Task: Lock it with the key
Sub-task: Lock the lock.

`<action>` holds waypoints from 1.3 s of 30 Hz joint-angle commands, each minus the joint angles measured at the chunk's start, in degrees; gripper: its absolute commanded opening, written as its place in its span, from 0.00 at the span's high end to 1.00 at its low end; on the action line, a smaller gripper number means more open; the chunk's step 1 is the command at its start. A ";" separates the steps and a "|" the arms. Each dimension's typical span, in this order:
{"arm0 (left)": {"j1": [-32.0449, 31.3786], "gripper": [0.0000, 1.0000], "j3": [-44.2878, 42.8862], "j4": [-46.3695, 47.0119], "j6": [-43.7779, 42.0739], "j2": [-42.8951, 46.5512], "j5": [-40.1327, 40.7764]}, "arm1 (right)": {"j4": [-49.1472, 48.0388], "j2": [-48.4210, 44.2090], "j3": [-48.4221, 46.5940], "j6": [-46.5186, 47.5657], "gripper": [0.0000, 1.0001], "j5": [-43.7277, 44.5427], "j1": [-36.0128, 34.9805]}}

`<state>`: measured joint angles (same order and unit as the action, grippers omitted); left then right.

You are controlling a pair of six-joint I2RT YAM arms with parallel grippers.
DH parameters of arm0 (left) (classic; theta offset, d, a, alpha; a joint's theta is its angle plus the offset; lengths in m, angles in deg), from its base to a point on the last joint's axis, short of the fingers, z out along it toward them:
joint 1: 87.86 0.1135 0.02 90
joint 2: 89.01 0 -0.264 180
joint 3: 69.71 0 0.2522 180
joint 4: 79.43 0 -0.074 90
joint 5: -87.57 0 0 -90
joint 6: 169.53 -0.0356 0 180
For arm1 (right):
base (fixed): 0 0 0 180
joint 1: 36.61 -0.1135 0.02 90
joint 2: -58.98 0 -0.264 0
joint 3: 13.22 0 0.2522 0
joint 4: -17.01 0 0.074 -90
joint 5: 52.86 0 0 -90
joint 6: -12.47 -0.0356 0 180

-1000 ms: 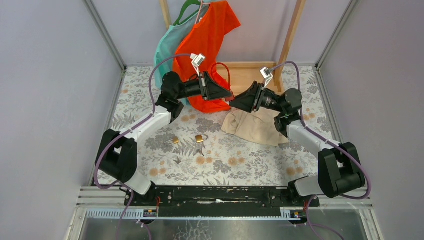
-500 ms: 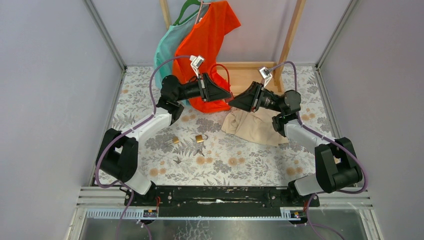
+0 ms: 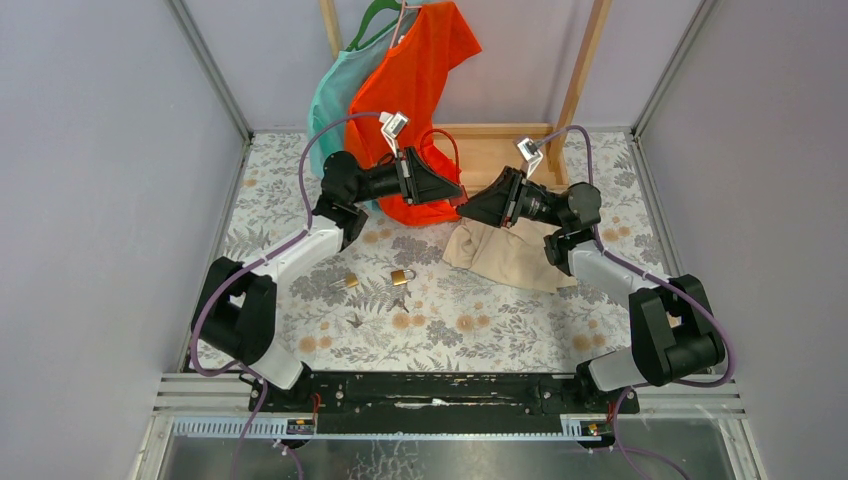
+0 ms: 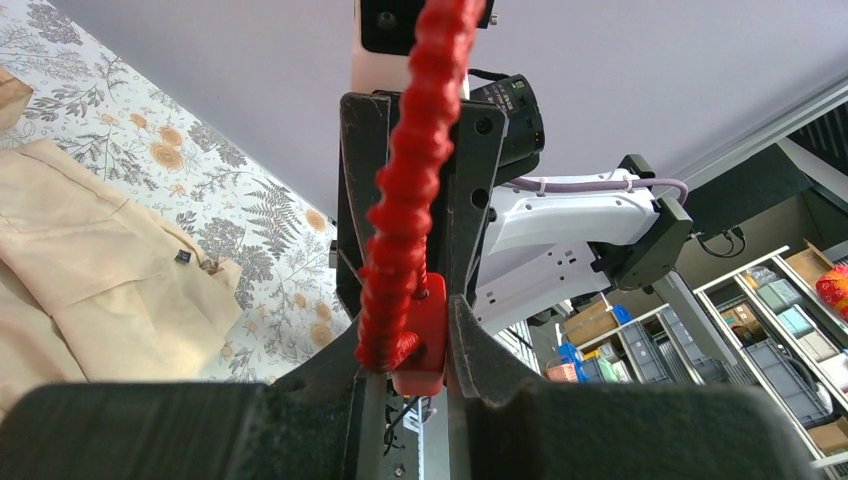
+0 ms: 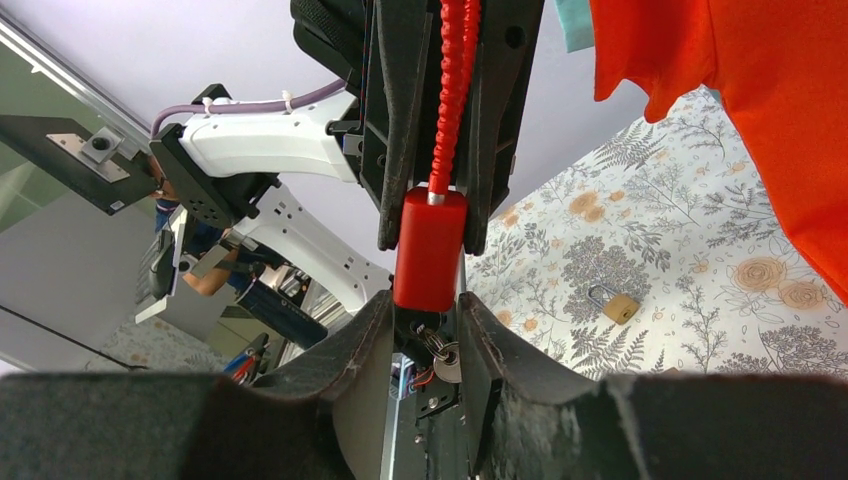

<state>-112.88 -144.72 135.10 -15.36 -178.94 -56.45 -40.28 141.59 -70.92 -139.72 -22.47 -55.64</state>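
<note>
A red cable lock hangs in the air between my two grippers, above the table's far middle. In the left wrist view the ribbed red cable [image 4: 410,190] ends in a red block [image 4: 425,345], and my left gripper [image 4: 425,352] is shut on that block. In the right wrist view the red lock cylinder [image 5: 430,250] points down into my right gripper [image 5: 428,312]. A silver key on a ring [image 5: 447,365] sticks out of its end between the part-open fingers. From above, the left gripper [image 3: 456,192] and the right gripper [image 3: 465,208] meet tip to tip.
A brass padlock [image 3: 402,274] and a second one [image 3: 348,282] lie on the floral table, with loose keys [image 3: 400,300] near them. A beige cloth [image 3: 505,255] lies under the right arm. An orange shirt [image 3: 420,70] and a teal one [image 3: 335,100] hang on a wooden rack [image 3: 585,60].
The right arm has shifted slightly to the left, toward the left gripper. The left arm has barely moved, and the left gripper keeps its hold, while the right gripper has partly closed.
</note>
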 commanded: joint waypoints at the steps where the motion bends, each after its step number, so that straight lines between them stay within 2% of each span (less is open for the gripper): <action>1: 0.50 1.00 0.32 3.28 -1.03 2.12 0.41 | -2.97 -1.99 -0.01 1.78 0.63 -1.21 -0.37; 8: 0.50 1.00 0.49 1.74 -1.65 2.15 1.21 | -2.68 -2.19 -0.19 2.22 0.76 -1.42 -0.33; 15: 0.47 1.00 -1.67 -13.90 -6.59 2.28 7.08 | 6.57 -2.10 -2.94 8.43 1.00 -1.38 -0.32; 19: 0.49 1.00 -2.35 -23.19 -7.77 2.26 11.47 | 13.73 -2.06 -4.61 13.04 1.00 -0.39 -0.38; 24: 0.43 1.00 -3.75 -31.68 -8.14 1.79 15.22 | 35.65 -2.20 -9.45 26.78 1.00 3.96 -0.35; 26: 0.32 1.00 -4.42 -33.88 -8.32 1.66 16.30 | 40.84 -2.04 -10.69 31.12 1.00 5.99 -0.33; 32: -0.24 1.00 -5.01 -37.64 -9.33 1.25 18.43 | 51.26 -1.95 -13.98 38.06 1.00 10.86 -0.95; 36: -0.30 1.00 -4.99 -37.89 -9.85 1.24 18.74 | 53.94 -2.16 -15.09 40.03 1.00 11.78 -1.18; 39: -0.30 1.00 -4.28 -36.60 -9.68 1.57 18.16 | 52.48 -2.53 -14.33 38.45 0.92 10.72 -0.90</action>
<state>-113.34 -147.83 98.97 -23.56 -177.46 -38.88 12.24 141.39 -83.01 -103.38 -13.42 -57.19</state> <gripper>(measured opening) 0.252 0.229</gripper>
